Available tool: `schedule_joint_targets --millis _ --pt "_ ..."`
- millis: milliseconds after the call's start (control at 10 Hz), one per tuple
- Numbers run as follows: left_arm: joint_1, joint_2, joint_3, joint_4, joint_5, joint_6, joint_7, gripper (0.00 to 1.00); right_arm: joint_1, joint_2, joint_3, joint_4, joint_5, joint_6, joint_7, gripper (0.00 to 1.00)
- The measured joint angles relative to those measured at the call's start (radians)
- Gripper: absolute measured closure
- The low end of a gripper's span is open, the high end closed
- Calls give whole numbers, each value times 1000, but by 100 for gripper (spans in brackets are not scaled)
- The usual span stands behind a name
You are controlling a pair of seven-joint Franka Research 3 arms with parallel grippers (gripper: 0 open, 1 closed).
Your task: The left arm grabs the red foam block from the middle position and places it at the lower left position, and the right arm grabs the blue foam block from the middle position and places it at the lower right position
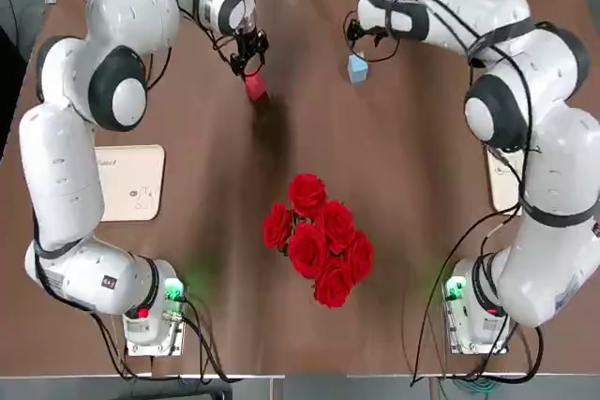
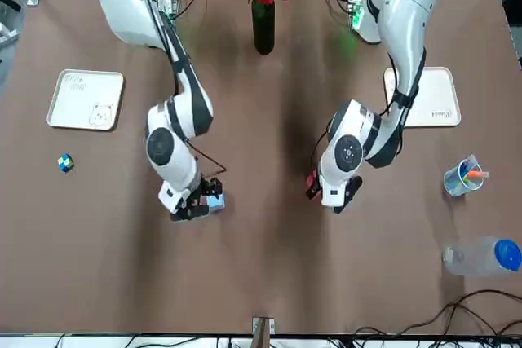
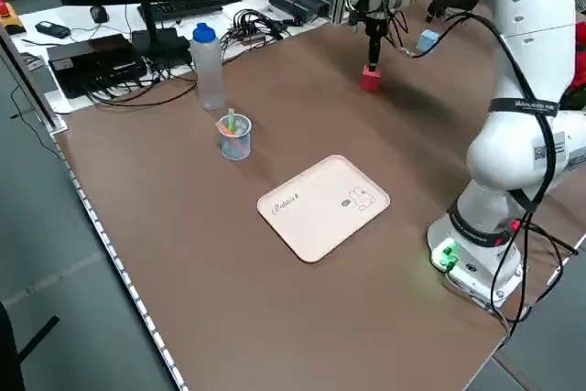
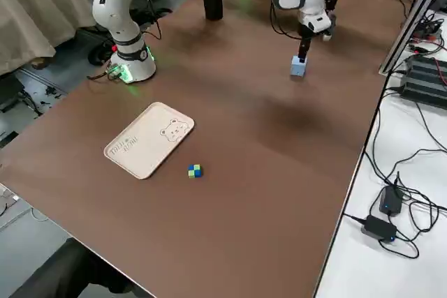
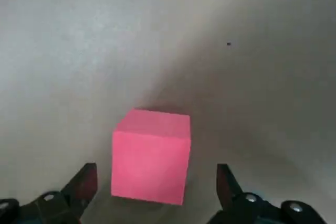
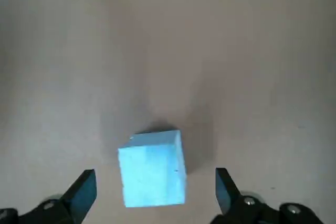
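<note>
1. Overhead, the left gripper (image 1: 251, 65) hung low at the far part of the brown tabletop (image 3: 201, 263), its fingers (image 5: 84, 184) spread wide.
2. The red foam block (image 5: 149, 158) sat on the tabletop between those fingers, with a gap on both sides, so the gripper was open and gripped nothing.
3. The right gripper (image 2: 196, 205) was likewise low over the far part of the tabletop, well apart from the left one, and its fingers (image 6: 81, 198) were open too.
4. The blue foam block (image 6: 152, 174) rested on the tabletop between them, ungripped, with space on either side.
5. On the robot's left side, a cream tray (image 3: 323, 208) with faint writing and a small outlined figure lay flat, nearer the robot than the red block.
6. A second cream tray (image 4: 149, 140), marked with writing and a bear face, lay on the robot's right side, and a tiny puzzle cube (image 4: 195, 171) was near it.
7. Red roses (image 1: 321, 239) stood in a dark vase (image 2: 263, 27) between the two arms.
8. A cup (image 2: 462, 178) and a bottle with a blue cap (image 2: 481, 257) were on the robot's left side, the bottle standing farther from the robot.
</note>
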Motion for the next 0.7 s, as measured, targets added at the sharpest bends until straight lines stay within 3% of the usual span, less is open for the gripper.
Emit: schedule_joint_targets --millis 400,600,700 --pt "-4 30 0 -22 30 34 0 3 20 40 -1 1 0 17 12 0" --pt "-8 48 0 -23 34 67 -2 13 26 52 -1 1 0 21 12 0" --pt "-5 49 1 -23 34 69 -2 27 26 57 -2 1 0 21 12 0"
